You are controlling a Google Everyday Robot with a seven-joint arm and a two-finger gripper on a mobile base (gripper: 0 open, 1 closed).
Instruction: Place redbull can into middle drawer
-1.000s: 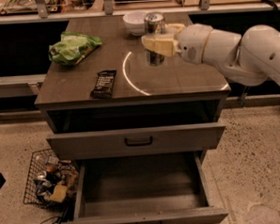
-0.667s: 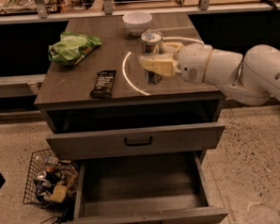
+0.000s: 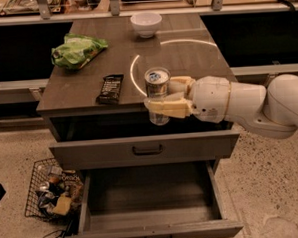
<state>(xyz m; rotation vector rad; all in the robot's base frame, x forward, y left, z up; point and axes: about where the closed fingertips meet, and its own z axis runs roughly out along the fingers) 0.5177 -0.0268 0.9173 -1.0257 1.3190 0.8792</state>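
Observation:
My gripper (image 3: pixel 160 98) is shut on the redbull can (image 3: pixel 157 86), a slim silver can with a shiny top, held upright in the air in front of the cabinet's front edge. The can hangs above the grey drawer with a dark bar handle (image 3: pixel 146 150). Below that, the middle drawer (image 3: pixel 149 218) is pulled wide open, with tall side walls and a bare grey floor. My white arm (image 3: pixel 248 106) reaches in from the right.
On the cabinet top lie a white bowl (image 3: pixel 146 24) at the back, a green bag (image 3: pixel 77 49) at the left and a flat black snack bar (image 3: pixel 110 89) near the front. A wire basket of trash (image 3: pixel 50 191) stands on the floor at the left.
My gripper has carried the can from the back of the cabinet top forward past its front edge and lower.

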